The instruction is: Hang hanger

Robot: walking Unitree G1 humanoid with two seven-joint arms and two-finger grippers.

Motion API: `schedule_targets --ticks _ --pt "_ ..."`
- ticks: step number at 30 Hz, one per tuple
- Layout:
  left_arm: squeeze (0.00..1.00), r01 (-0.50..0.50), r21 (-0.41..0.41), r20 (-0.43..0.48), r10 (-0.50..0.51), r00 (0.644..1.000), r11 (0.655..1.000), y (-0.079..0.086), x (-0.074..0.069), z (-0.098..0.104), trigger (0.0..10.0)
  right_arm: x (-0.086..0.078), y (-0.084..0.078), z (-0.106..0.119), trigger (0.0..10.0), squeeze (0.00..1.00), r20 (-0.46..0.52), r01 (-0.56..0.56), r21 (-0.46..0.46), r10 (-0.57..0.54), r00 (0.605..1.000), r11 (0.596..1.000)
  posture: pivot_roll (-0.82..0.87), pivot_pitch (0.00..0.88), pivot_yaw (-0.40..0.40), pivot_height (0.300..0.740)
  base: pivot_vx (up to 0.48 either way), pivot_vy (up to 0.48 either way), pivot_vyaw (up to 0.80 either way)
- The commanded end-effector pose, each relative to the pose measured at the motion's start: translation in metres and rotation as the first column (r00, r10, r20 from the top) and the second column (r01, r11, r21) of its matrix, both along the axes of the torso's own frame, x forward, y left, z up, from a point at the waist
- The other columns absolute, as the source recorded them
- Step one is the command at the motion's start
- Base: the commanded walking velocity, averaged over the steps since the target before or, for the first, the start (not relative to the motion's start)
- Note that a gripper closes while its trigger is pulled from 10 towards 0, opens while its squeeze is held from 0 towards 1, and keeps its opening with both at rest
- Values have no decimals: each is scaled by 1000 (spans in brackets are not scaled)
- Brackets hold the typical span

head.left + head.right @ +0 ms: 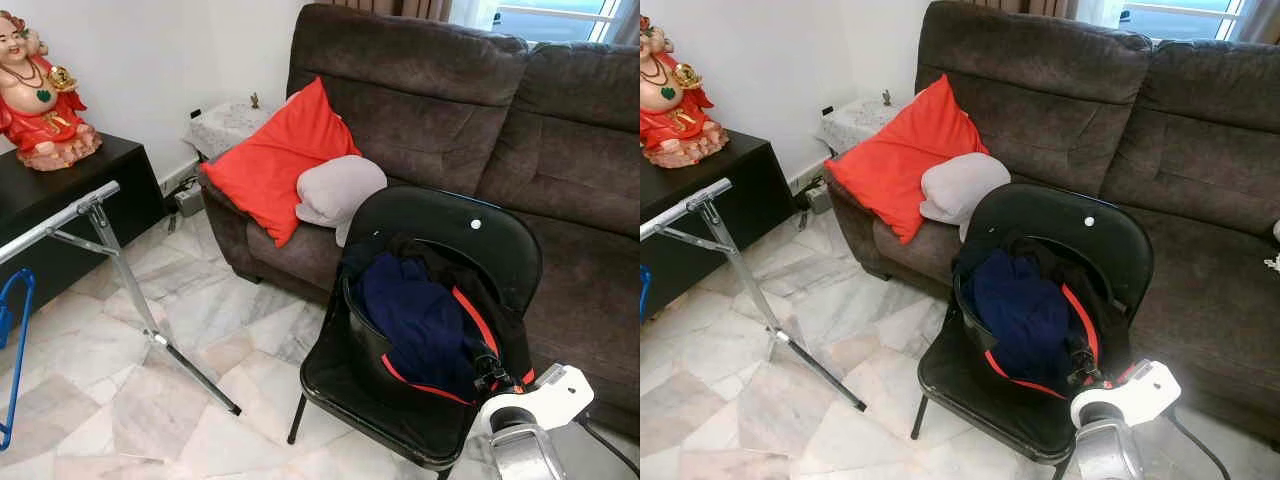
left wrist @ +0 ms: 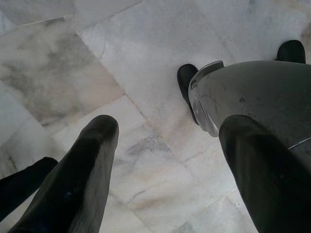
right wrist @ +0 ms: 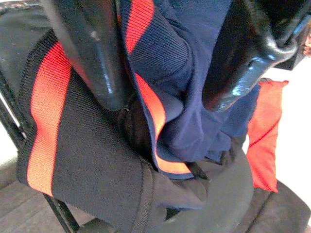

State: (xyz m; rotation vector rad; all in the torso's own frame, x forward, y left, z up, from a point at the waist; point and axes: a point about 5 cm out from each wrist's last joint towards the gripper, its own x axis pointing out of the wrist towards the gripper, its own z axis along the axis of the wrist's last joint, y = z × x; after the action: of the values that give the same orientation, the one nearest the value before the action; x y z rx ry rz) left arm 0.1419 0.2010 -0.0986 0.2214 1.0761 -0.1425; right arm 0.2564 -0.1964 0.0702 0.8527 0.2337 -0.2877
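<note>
While the left tool (image 2: 160,160) is hung low over the marble floor (image 2: 97,63), its two black fingers (image 2: 87,165) are spread wide with nothing between them. Over on the far left, a blue hanger (image 1: 12,350) is seen at the edge of the head view, just below the slanted metal rail of a drying rack (image 1: 110,270). Behind that, a red figurine (image 1: 35,95) is parked on a black counter (image 1: 120,165). Further right, a red cushion (image 1: 270,160) and a grey pillow (image 1: 335,190) are propped on the brown sofa (image 1: 450,110). Then a black chair (image 1: 440,240) is loaded with a navy and black garment with orange stripes (image 1: 425,320). The right tool (image 3: 160,63) is pushed in there, fingers set fairly wide with navy fabric bunched between them.
</note>
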Motion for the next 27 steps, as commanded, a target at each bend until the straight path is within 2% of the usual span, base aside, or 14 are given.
schedule_targets --ticks 1,27 --pt "0 19 -24 -44 -20 999 1000 -6 -9 -4 10000 4 5 1 0 0 10 -6 18 5 1000 1000 0 62 26 740 0 0 0" --pt "0 26 -25 -50 -27 998 999 -6 -9 -4 10000 7 7 1 0 0 13 -9 16 9 1000 1000 1 62 27 740 0 0 0"
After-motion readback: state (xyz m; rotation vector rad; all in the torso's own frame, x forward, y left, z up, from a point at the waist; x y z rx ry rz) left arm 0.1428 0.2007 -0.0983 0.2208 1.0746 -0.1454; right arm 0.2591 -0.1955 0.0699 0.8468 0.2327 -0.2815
